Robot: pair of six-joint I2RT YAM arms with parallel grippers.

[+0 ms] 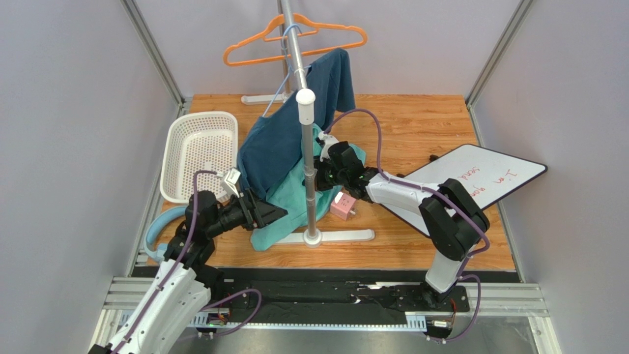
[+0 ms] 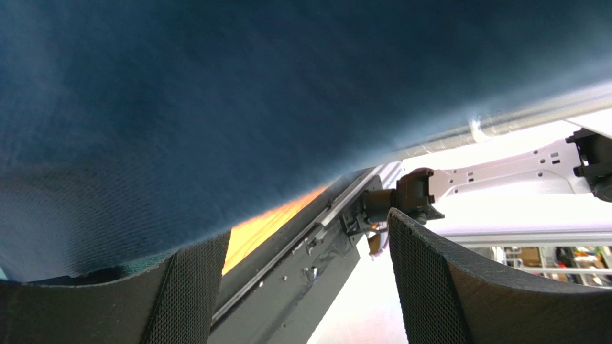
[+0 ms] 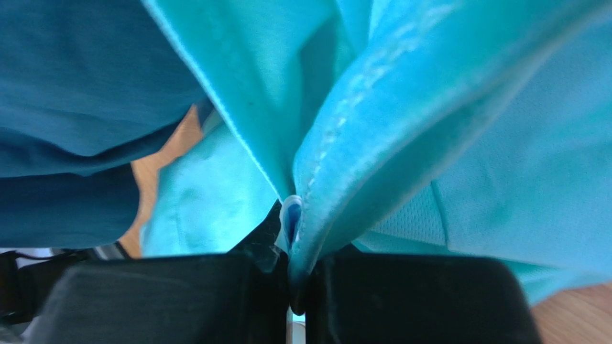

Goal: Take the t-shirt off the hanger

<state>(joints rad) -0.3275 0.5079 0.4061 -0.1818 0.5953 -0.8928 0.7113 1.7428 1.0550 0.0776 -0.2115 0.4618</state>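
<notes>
A dark blue t-shirt (image 1: 273, 147) hangs from a thin light blue hanger (image 1: 284, 66) on the rack rail and drapes down to the table. A teal t-shirt (image 1: 291, 195) lies bunched under it by the rack pole. My right gripper (image 1: 322, 164) is shut on a fold of the teal t-shirt (image 3: 431, 107), with a white and blue label (image 3: 290, 215) pinched beside it. My left gripper (image 1: 279, 214) is open and empty at the teal shirt's near-left edge, just under the dark blue cloth (image 2: 251, 93). Its fingers (image 2: 445, 287) stand wide apart.
An empty orange hanger (image 1: 295, 37) hangs on the rail at the back. The rack pole (image 1: 305, 133) and its base (image 1: 339, 236) stand between my arms. A white basket (image 1: 199, 122) sits at the left, a whiteboard (image 1: 480, 177) at the right, and a pink block (image 1: 342, 206) by the pole.
</notes>
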